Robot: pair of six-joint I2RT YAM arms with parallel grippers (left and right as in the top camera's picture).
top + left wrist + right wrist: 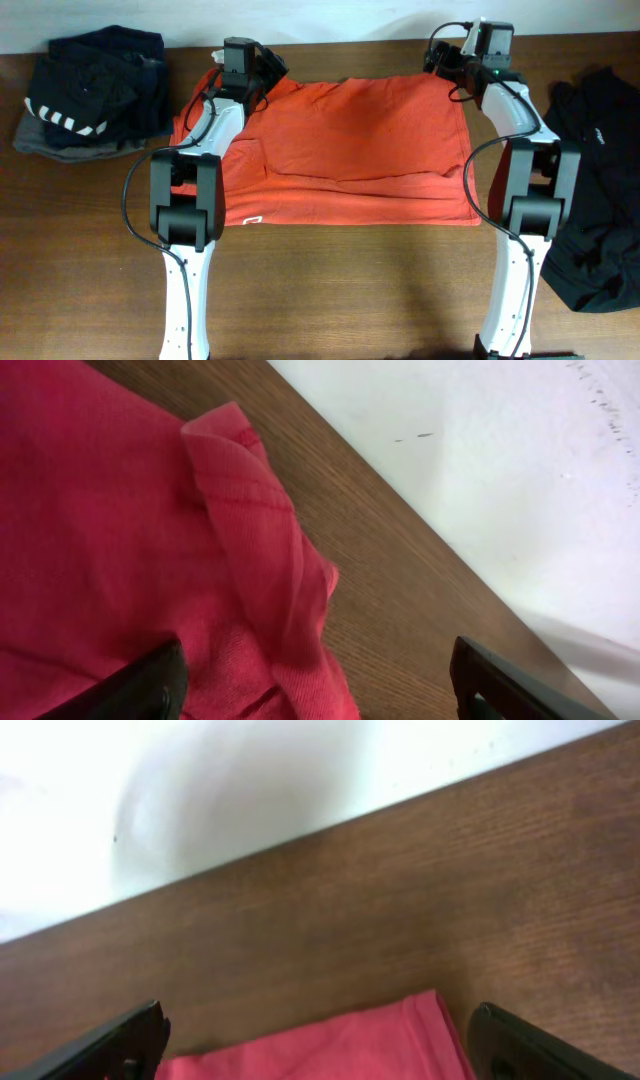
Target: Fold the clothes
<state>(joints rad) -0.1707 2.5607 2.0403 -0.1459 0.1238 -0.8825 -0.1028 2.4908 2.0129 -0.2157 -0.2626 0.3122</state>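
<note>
Cloth fills the middle of the tabletop (340, 290): the orange-red T-shirt (350, 140) lies flat as a wide, roughly rectangular shape, slightly toward 12 o'clock of centre in the overhead view, with a small white mark (250, 219) near its 7 o'clock corner and a few shallow creases across it. The left tool (318, 682) sits at the shirt's 10 o'clock corner with its jaws spread wide. In the left wrist view one finger (140, 685) is over the red fabric, the other (500, 680) is over bare wood, and a rumpled fold of the shirt's edge lies between them, not pinched. The right tool (322, 1045) sits at the shirt's 1 o'clock corner, also spread wide. Its fingers stand either side of the shirt's corner, which shows at 6 o'clock in the right wrist view, with nothing gripped. A dark folded pile (90, 95) with white stripes rests at 10 o'clock on the tabletop, just beside the shirt's edge. A loose black garment (600, 210) lies at 3 o'clock, beyond the right arm.
</note>
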